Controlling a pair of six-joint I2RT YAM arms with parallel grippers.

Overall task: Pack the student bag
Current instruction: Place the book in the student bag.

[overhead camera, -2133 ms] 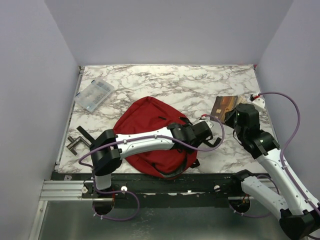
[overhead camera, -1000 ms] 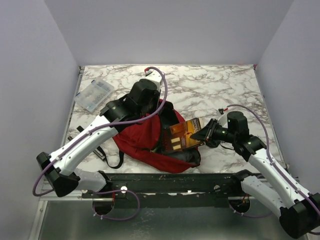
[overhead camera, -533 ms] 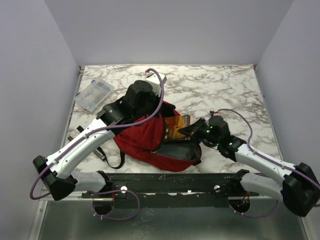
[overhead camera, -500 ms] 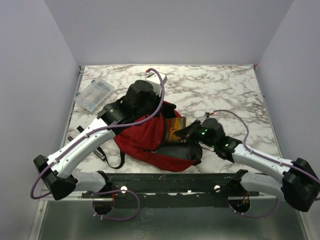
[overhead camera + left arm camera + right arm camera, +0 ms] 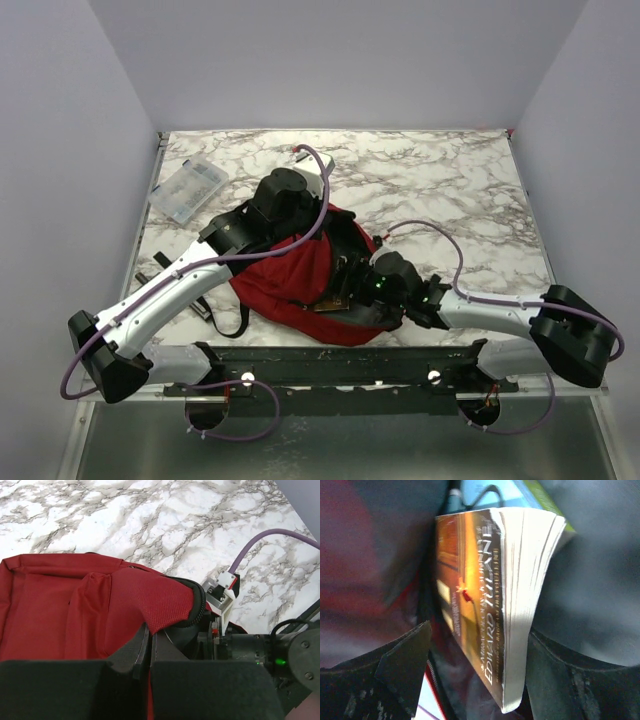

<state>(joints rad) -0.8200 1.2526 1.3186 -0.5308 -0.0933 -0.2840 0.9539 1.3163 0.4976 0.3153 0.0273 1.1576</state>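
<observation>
The dark red student bag (image 5: 280, 285) lies near the table's front edge with its zipper mouth facing right. My left gripper (image 5: 150, 636) is shut on the red top flap (image 5: 162, 600) and holds the mouth up and apart. My right gripper (image 5: 348, 287) reaches into that mouth. In the right wrist view its jaws stand apart (image 5: 480, 640) around a paperback book (image 5: 485, 600) that sits inside the dark lining. The left finger (image 5: 405, 660) is well clear of the cover, and the page edge lies against the right finger (image 5: 560, 675). From above only a brown sliver of the book (image 5: 326, 303) shows.
A clear plastic case (image 5: 188, 188) lies at the back left. A small metal and black tool (image 5: 158, 262) sits by the left edge. Black straps (image 5: 225, 315) trail off the bag's front left. A blue and green item (image 5: 495, 497) lies deeper inside the bag.
My right arm swung left and carried the book from beside the bag into its mouth, then spread its jaws off it. The left gripper closed on the flap and lifted it.
</observation>
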